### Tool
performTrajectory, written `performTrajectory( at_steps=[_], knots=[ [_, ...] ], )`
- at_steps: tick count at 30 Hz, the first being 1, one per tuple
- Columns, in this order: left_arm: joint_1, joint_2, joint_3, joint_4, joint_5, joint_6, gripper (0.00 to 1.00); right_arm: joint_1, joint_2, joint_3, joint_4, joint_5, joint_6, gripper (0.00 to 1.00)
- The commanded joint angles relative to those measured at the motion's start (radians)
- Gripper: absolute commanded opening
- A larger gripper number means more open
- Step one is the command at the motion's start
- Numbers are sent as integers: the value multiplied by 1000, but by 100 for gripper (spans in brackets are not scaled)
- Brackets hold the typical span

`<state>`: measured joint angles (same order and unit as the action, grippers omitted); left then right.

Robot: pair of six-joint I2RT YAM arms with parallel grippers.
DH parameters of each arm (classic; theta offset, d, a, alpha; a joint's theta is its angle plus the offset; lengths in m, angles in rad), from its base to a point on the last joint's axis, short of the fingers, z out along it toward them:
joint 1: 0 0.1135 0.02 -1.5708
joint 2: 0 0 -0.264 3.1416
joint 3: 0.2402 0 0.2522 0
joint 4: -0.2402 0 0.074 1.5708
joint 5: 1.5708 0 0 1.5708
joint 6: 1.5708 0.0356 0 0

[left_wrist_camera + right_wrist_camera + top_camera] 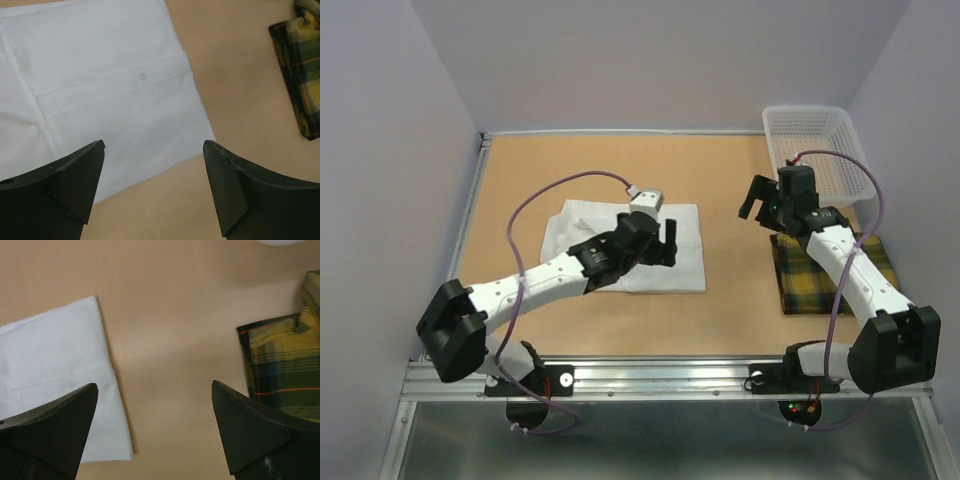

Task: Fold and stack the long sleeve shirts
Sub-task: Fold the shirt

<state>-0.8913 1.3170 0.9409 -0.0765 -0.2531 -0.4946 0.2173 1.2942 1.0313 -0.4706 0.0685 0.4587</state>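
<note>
I can read no writing, label, brand or number in any of my views. The white shirt [100,75] at the upper left under my left wrist is plain cloth with no print. The plaid shirt [285,370] at the right edge under my right wrist shows only its woven checks. From above, the white mesh basket [807,109] in the upper right corner carries no marking that I can make out, and any lettering on my arm housings is too small to tell.
</note>
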Motion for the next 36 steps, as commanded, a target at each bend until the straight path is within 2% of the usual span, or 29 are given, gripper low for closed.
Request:
performTrajectory(
  at_steps=[1, 5, 10, 13, 21, 30, 32, 35, 36],
  knots=[
    [-125, 129, 120, -25, -63, 79, 89, -74, -68, -34, -100, 22, 34, 100],
    [-254, 331, 281, -66, -123, 122, 85, -111, -116, -69, -123, 13, 49, 100],
    [-322, 534, 444, -121, -172, 159, 82, -124, -153, -97, -129, 5, 69, 100],
    [-342, 605, 502, -147, -201, 174, 81, -128, -167, -100, -132, 11, 67, 100],
    [-347, 691, 532, -193, -261, 166, 77, -134, -179, -116, -138, 21, 52, 100],
    [-347, 728, 518, -172, -219, 148, 74, -137, -173, -128, -138, 4, 54, 100],
    [-347, 740, 518, -174, -224, 148, 71, -137, -171, -131, -138, -9, 57, 100],
    [-345, 752, 504, -166, -236, 143, 61, -137, -168, -135, -138, -25, 61, 100],
    [-344, 752, 498, -157, -238, 140, 54, -139, -168, -139, -138, -33, 61, 100]
  ],
)
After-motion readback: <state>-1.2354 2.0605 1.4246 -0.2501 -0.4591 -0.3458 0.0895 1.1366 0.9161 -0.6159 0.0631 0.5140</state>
